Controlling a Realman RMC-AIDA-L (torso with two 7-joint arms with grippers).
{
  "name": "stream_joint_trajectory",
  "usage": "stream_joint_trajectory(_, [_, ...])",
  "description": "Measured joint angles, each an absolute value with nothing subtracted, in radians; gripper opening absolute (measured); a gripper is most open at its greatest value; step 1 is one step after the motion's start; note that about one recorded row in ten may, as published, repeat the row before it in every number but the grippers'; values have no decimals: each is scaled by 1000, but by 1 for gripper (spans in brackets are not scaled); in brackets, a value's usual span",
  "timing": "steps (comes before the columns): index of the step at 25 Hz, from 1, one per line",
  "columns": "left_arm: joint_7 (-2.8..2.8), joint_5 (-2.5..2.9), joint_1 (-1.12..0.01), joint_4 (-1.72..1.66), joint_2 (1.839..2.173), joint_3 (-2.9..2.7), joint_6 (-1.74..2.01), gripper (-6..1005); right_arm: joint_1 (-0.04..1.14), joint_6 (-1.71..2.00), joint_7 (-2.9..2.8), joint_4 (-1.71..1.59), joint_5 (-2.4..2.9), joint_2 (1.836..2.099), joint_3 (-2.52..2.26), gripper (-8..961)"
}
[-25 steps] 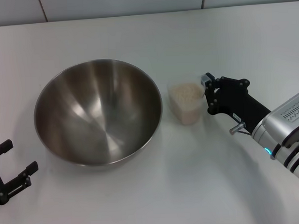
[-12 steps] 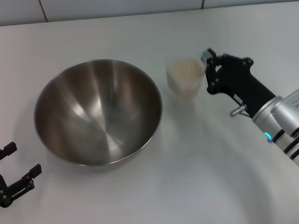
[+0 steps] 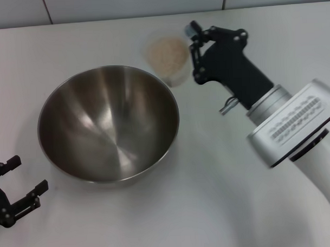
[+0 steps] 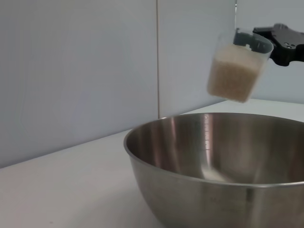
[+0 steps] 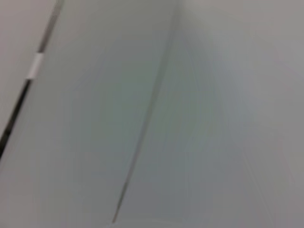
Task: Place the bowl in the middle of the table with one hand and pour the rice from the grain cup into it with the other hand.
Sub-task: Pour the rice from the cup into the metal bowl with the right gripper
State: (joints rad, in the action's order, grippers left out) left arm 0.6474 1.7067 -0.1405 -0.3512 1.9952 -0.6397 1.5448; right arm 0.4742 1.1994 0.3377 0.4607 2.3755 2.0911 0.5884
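Clear plastic, the cup (image 3: 167,57) is light and thin, so a hard squeeze could bend it. The right gripper (image 3: 193,40) pinches it near the rim, up in the air past the far edge of the bowl (image 3: 108,124), a little tilted. The rice (image 4: 232,71) is loose and will spill fast. The steel bowl sits steady on the table (image 3: 211,198). The left gripper (image 3: 7,191) waits spread apart near the bowl.

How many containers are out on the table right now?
2: the bowl sits mid-table; the grain cup, full of rice, is held aloft by the right hand near the bowl's far rim.
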Motion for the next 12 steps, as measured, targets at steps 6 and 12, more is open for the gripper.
stream_joint_trajectory(6, [647, 1712, -144, -351, 1996, -640, 1545, 802, 472, 1196, 832, 522, 2377, 2092, 471, 37])
stream_joint_trajectory(12, [647, 1712, -146, -351, 1997, -640, 1545, 802, 468, 1196, 1188, 533, 2374, 2092, 389, 41])
